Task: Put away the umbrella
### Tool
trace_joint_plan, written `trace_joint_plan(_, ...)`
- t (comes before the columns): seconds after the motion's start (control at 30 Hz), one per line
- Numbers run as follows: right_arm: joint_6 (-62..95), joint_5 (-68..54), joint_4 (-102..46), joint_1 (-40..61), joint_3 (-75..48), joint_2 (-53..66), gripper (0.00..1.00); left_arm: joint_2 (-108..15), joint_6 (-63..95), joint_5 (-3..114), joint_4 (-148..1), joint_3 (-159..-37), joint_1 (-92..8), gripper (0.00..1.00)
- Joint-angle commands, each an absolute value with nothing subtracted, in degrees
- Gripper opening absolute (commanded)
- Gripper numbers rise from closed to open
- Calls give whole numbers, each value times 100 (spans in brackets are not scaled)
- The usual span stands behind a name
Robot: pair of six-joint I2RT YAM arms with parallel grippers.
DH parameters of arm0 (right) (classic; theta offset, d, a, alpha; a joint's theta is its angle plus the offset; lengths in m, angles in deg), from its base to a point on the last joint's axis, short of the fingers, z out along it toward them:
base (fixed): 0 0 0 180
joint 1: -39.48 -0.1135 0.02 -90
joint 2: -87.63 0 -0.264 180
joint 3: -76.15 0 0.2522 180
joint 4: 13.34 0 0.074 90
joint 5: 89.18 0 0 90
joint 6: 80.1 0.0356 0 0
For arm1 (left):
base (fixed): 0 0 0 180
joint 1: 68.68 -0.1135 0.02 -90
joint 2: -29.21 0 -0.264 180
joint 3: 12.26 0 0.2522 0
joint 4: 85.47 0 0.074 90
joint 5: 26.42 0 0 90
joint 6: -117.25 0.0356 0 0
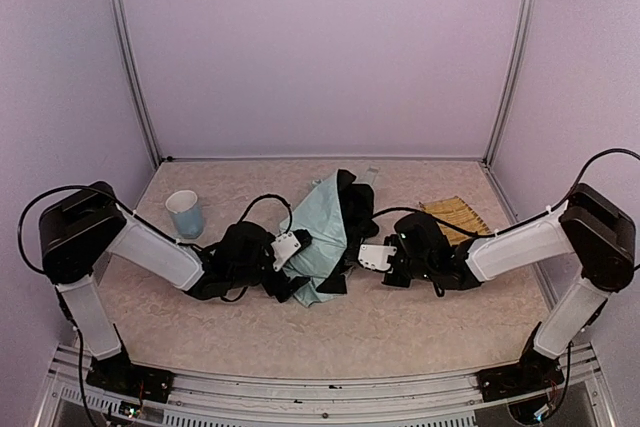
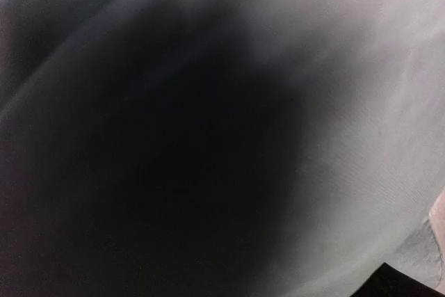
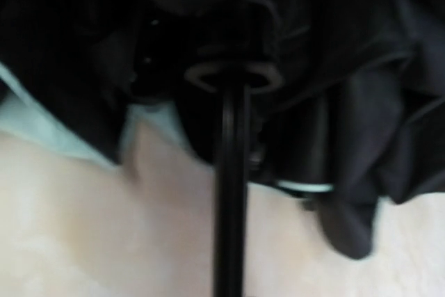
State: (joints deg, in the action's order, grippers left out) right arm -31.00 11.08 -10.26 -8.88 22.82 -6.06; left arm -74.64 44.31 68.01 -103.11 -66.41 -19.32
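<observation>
One umbrella [image 1: 322, 232] — right fingers [image 1: 372, 255] pinch its shaft [image 3: 231, 193]; left fingers [image 1: 292, 247] buried, state unclear.

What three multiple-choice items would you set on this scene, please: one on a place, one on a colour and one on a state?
1. Seen from the top camera, where is the light blue cup relative to the umbrella?
A. to its left
B. to its right
C. underneath it

2. What colour is the umbrella's outer fabric?
A. red
B. pale mint green
C. yellow

3. What state is the umbrella in?
A. fully opened, canopy taut
B. loosely collapsed and rumpled, lying on the table
C. rolled tight and strapped

Answers:
1 A: the cup stands apart from the umbrella, towards the left wall.
2 B: the upper folds are pale green, with black underside showing beside them.
3 B: the fabric bunches in loose folds flat on the table, neither spread nor wrapped.
</observation>
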Motion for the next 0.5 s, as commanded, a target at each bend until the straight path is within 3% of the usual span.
trace_joint_plan(0.0,-3358,975,-797,-1069,2446,-711,1,-6665,4337,6742,-9055,-6458,-1692,99)
trace_joint_plan(0.17,-3402,1215,-713,-1123,2451,-762,38,-5974,4309,5899,-7888,-6720,-1683,99)
trace_joint_plan(0.4,-3175,1788,-633,-1356,2401,-591,64,-5176,4156,5475,-7057,-7307,-1720,99)
trace_joint_plan(0.43,-3007,1796,-823,-1407,2303,-416,87,-5050,4034,5402,-7136,-7314,-1769,99)
trace_joint_plan(0.47,-2773,1753,-1070,-1434,2221,-245,91,-4938,3906,5276,-7253,-7319,-1847,99)
